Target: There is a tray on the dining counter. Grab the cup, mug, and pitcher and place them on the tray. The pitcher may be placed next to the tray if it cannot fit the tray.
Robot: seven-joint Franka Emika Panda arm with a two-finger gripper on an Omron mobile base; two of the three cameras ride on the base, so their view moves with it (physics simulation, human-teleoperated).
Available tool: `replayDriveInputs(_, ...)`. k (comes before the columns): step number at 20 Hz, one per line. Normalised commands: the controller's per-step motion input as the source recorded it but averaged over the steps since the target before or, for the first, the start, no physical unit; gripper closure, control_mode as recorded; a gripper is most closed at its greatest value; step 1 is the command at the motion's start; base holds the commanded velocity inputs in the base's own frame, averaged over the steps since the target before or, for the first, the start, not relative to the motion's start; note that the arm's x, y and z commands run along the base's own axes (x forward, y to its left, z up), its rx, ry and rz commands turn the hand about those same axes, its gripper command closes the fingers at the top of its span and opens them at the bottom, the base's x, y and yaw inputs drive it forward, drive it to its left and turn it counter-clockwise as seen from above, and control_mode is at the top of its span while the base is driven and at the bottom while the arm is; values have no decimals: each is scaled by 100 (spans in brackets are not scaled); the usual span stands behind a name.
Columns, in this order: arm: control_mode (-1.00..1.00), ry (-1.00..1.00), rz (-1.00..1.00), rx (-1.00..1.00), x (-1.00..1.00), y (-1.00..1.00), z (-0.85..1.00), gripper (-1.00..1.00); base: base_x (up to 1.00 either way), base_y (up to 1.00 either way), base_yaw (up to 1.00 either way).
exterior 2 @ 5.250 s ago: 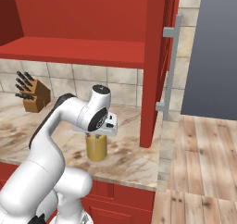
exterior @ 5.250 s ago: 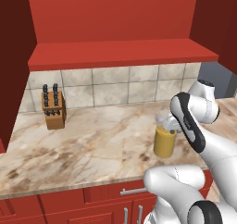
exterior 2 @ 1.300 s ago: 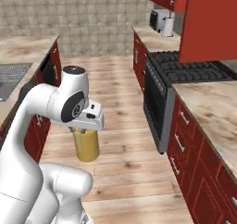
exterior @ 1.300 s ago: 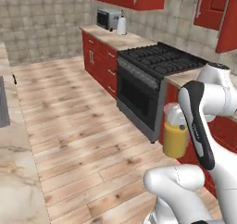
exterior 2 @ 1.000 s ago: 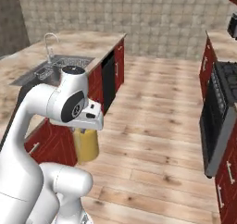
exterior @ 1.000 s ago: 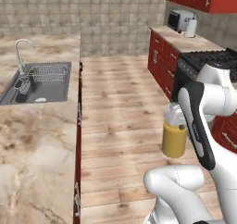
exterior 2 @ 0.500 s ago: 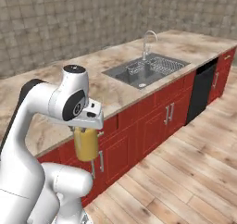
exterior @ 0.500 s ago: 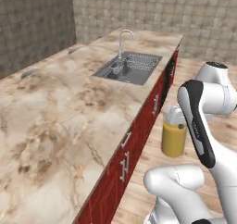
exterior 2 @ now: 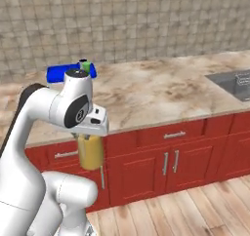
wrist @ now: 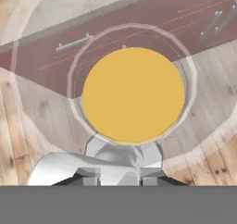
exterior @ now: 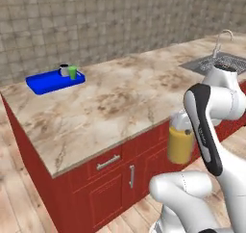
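My gripper (exterior 2: 91, 134) is shut on the pitcher (exterior 2: 91, 152), a clear glass one with orange-yellow liquid, and holds it in the air in front of the red cabinets. In the left base view the pitcher (exterior: 180, 143) hangs beside my forearm. From above, in the hand view, the pitcher (wrist: 133, 94) has wood floor and cabinet fronts below it. The blue tray (exterior: 48, 82) lies at the far left end of the dining counter (exterior: 110, 99). On the tray stand the grey mug (exterior: 64, 70) and the green cup (exterior: 72, 72), side by side. The tray (exterior 2: 58, 73) and the cup (exterior 2: 86, 66) sit behind my arm.
A sink (exterior: 218, 62) with a faucet (exterior: 222, 37) is set into the counter at the right. Red cabinet doors and drawers (exterior 2: 166, 157) face me below the counter edge. A tiled wall stands behind the counter. Wood floor lies under me.
The whole picture has swung as the base turned: the sink slid to the right and the counter end with the tray came into view. The pitcher has stayed in my gripper.
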Motion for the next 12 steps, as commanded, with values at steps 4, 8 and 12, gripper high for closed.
replayDriveInputs(4,100,0,0,0,0,0,0,100,-60,62,69)
replayDriveInputs(8,100,0,0,0,0,0,0,100,-15,100,53)
replayDriveInputs(12,100,0,0,0,0,0,0,100,6,100,33)
